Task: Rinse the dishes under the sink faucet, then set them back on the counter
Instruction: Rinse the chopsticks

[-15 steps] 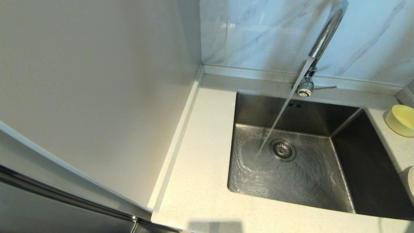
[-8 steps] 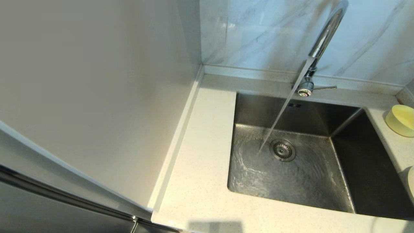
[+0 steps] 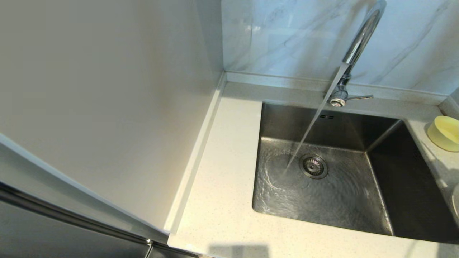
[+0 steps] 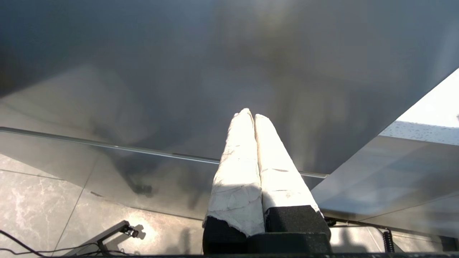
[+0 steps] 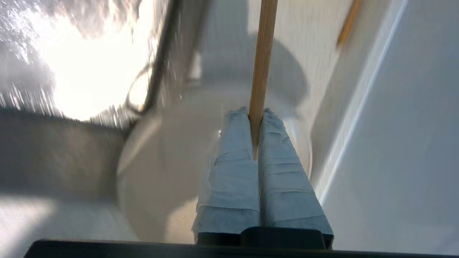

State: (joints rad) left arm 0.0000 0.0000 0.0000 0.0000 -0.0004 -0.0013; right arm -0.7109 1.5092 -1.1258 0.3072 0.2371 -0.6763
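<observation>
Left gripper (image 4: 250,115): jaws pressed together on nothing, parked off the desk (image 3: 218,200), well left of the sink (image 3: 387,222). Water runs from the faucet (image 3: 360,39) into the sink. Right of the sink: yellow bowl (image 3: 444,133), judged light, smooth, slippery when wet; rim grasp advised. Right gripper (image 5: 256,114): jaws clamped on a thin wooden stick (image 5: 263,57) above a cream dish (image 5: 172,150).
</observation>
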